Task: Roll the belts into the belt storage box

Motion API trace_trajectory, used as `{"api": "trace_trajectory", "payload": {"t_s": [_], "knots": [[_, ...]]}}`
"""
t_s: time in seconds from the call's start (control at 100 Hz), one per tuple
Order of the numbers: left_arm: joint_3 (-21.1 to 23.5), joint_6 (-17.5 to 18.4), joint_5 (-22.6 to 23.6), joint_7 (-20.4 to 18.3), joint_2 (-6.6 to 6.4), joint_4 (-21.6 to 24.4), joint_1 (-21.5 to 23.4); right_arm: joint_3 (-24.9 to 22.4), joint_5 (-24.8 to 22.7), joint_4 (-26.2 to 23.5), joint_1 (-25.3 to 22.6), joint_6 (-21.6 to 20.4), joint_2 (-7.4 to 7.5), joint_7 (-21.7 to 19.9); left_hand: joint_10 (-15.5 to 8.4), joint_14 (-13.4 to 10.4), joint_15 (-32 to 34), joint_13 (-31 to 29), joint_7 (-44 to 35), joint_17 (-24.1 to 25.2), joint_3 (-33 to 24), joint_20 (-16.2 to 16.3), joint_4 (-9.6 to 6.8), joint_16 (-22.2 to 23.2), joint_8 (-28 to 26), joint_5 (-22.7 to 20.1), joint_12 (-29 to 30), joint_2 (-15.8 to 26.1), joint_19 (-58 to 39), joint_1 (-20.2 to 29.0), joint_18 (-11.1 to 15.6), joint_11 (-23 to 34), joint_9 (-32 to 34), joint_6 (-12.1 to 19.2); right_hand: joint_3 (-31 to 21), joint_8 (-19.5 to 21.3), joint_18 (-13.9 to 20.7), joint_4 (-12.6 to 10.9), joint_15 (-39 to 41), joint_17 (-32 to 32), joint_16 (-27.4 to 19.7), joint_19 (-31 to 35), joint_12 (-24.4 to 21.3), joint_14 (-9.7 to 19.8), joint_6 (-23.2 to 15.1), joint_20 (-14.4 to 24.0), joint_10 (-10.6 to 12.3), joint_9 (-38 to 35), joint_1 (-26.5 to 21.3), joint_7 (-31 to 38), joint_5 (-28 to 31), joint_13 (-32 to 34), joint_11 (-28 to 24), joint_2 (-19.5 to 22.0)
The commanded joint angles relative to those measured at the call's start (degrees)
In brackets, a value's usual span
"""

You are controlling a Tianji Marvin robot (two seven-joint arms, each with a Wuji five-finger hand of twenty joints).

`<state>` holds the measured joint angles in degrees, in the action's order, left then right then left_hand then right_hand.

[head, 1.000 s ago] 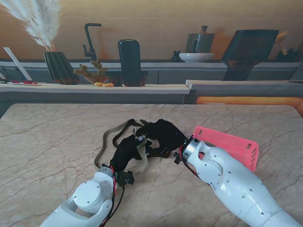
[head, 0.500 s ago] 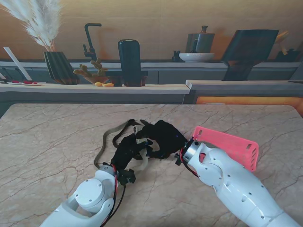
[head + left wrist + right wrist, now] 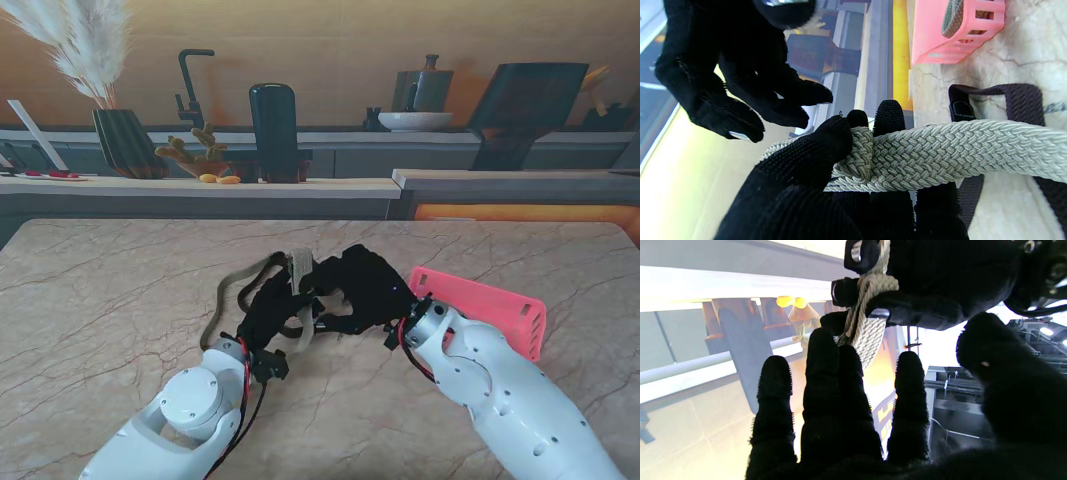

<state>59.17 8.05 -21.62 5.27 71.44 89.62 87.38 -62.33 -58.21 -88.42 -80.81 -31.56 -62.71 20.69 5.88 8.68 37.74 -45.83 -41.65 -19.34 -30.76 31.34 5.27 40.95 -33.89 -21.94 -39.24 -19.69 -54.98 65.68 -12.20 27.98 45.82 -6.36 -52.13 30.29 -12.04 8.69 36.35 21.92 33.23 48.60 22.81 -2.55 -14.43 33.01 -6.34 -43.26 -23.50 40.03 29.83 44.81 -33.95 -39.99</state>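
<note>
Stand view. Step in hand, as judged: starting the roll of one belt, not yet boxing it. Left hand (image 3: pixel 272 312) closed on the beige woven belt (image 3: pixel 300 275), lifted clear of the desk (image 3: pixel 110 290) near its middle. Right hand (image 3: pixel 368 288) just beside it, fingers spread, holding nothing. Second, dark belt (image 3: pixel 225 300) lying looped on the desk to the left of both hands. Pink belt storage box (image 3: pixel 490 305) on the desk to the right, partly hidden behind the right forearm. Desk surface: pale marble pattern with thin brown veins. Farther off: a counter carrying a dark ribbed vase (image 3: pixel 128 142) with pampas plumes, a black tap (image 3: pixel 190 85), a tall dark container (image 3: pixel 274 130) and a white bowl (image 3: pixel 415 120).

Left wrist view. Thumb and fingers (image 3: pixel 888 115) of the left hand pinched on a folded turn of the beige woven belt, the remainder running off taut. Dark belt lying on the marble beyond it. Right hand hovering apart from the belt, fingers loosely curled, empty. One rolled belt (image 3: pixel 952 16) already seated in a compartment of the pink belt storage box.

Right wrist view. Right-hand fingers (image 3: pixel 831 380) extended and apart, grasping nothing; whether the tips touch the belt, impossible to tell. Beige woven belt bunched in the left hand just beyond them.

Next move, as judged: right hand to close on the free length next to the pinch and wind it around the folded end, keeping tension even. Risk: first turn slipping loose if the pinch relaxes.
</note>
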Motion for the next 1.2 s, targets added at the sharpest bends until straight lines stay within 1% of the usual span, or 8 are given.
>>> {"api": "trace_trajectory", "payload": {"t_s": [0.0, 0.27, 0.65, 0.91, 0.97, 1.06, 1.12, 1.19], "knots": [[-0.3, 1.1, 1.4, -0.1, 0.11, -0.3, -0.7, -0.8, 0.1, -1.4, -0.9, 1.0, 0.2, 0.4, -4.2, -0.9, 3.5, -0.8, -5.0, 0.3, -1.9, 1.6, -4.38, 1.9, -1.9, -2.6, -1.9, 8.5, -1.5, 7.3, -0.3, 5.2, 1.1, 8.4, 1.3, 0.8, 1.5, -1.8, 1.0, -0.2, 0.8, -0.3, 0.9, 1.1, -1.4, 1.0, 1.0, -0.5, 0.6, 0.7, -1.8, -0.8, -1.3, 2.6], [-1.4, 3.1, 6.2, -0.7, -0.42, -2.1, -2.0, -3.9, 4.1, -3.0, -1.8, 7.0, -0.47, -2.1, -4.0, -0.3, 3.6, -0.7, -11.7, 0.5, -0.9, 2.2, -3.63, 2.7, -9.0, -5.8, -4.0, 8.6, -1.0, 8.3, -0.6, 5.1, 1.8, 11.0, 11.6, -1.5, 3.0, -3.5, 0.8, -0.4, 1.1, -0.2, 0.9, 1.5, 10.7, 1.5, 0.2, 8.5, 2.3, -6.5, -13.6, -3.3, -0.7, 8.1], [-2.9, 6.0, 11.2, -2.7, -1.47, -3.6, -3.1, -2.5, 22.6, -1.7, -0.2, 12.1, -1.61, -14.1, -3.9, 0.7, 3.7, -0.1, -12.8, 1.0, -1.1, 2.1, -3.05, 2.8, -12.8, -6.2, -5.3, 8.7, -0.1, 8.3, -1.0, 5.1, 1.7, 11.6, 12.1, -1.0, 2.9, -3.7, 3.2, -0.2, 2.3, 0.8, 0.7, 1.1, 11.4, 2.5, -0.7, 7.4, -1.2, -6.9, -6.6, -2.5, -1.2, 6.3], [-3.1, 6.2, 11.2, -3.8, -1.73, -3.8, -3.3, 0.6, 27.6, 1.4, 2.9, 10.4, -1.51, -18.2, -3.6, 0.9, 3.2, -0.2, -12.1, 1.1, -1.0, 2.1, -2.9, 2.4, -13.1, -6.2, -5.3, 8.6, 0.2, 8.3, -1.3, 4.6, 2.0, 11.5, -0.3, 1.9, 3.1, -1.6, 2.2, 0.3, 2.4, -0.1, 0.6, 2.2, -0.5, 3.7, 5.0, -1.7, -2.1, -0.5, 3.1, -1.1, 1.1, 3.1], [-3.1, 6.0, 10.9, -3.9, -1.71, -3.7, -3.2, 1.3, 27.7, 2.2, 3.5, 9.7, -1.73, -17.4, -3.6, 0.9, 3.2, -0.3, -12.0, 1.1, -1.0, 2.1, -2.92, 2.3, -13.1, -6.2, -5.3, 8.5, 0.2, 8.3, -1.4, 4.4, 2.0, 11.4, -0.1, -4.5, 3.2, 4.8, 2.0, 0.8, 2.2, -0.1, 0.9, 2.8, -6.4, 3.8, 6.5, -7.1, -4.2, 6.9, 5.6, -0.2, 1.3, 2.5], [-3.0, 5.7, 10.5, -4.3, -1.81, -3.5, -3.1, 2.1, 28.2, 2.8, 4.0, 9.4, -2.05, -16.6, -3.3, 1.0, 3.1, -0.3, -11.7, 1.1, -1.0, 2.1, -2.93, 2.2, -13.1, -6.4, -5.3, 8.4, 0.3, 8.3, -1.5, 4.3, 2.2, 11.3, -0.2, -9.2, 2.9, 6.5, 1.7, 1.1, 1.9, 0.0, 1.1, 3.0, -12.4, 3.4, 7.4, -12.3, -6.2, 14.8, 8.4, 0.6, 1.4, 2.1], [-3.0, 5.6, 10.5, -4.5, -1.85, -3.5, -3.1, 2.5, 28.8, 3.0, 4.2, 9.5, -2.25, -16.2, -3.1, 1.1, 3.0, -0.3, -11.2, 1.0, -0.8, 2.1, -2.93, 2.1, -12.8, -6.6, -5.3, 8.3, 0.3, 8.3, -1.5, 4.0, 2.4, 11.1, -2.5, -10.2, 2.7, 6.6, 2.1, 1.4, 1.9, 0.3, 1.6, 3.3, -14.9, 3.3, 9.0, -18.1, -7.9, 18.0, 15.7, 1.9, 0.4, 2.3], [-3.0, 5.6, 10.2, -4.7, -1.85, -3.6, -3.2, 2.8, 29.0, 3.2, 4.4, 9.7, -2.57, -15.2, -2.5, 1.6, 1.7, -0.2, -7.7, 1.3, 0.2, 2.0, -1.77, 2.8, -10.2, -7.7, -6.3, 6.0, 0.6, 7.7, -1.9, 0.7, 3.4, 10.2, -4.5, -13.1, 2.4, 6.6, 3.0, 1.9, 2.0, 0.8, 2.1, 3.5, -13.8, 3.0, 9.7, -23.5, -10.0, 20.4, 20.6, 3.4, 0.8, 1.2]]}}
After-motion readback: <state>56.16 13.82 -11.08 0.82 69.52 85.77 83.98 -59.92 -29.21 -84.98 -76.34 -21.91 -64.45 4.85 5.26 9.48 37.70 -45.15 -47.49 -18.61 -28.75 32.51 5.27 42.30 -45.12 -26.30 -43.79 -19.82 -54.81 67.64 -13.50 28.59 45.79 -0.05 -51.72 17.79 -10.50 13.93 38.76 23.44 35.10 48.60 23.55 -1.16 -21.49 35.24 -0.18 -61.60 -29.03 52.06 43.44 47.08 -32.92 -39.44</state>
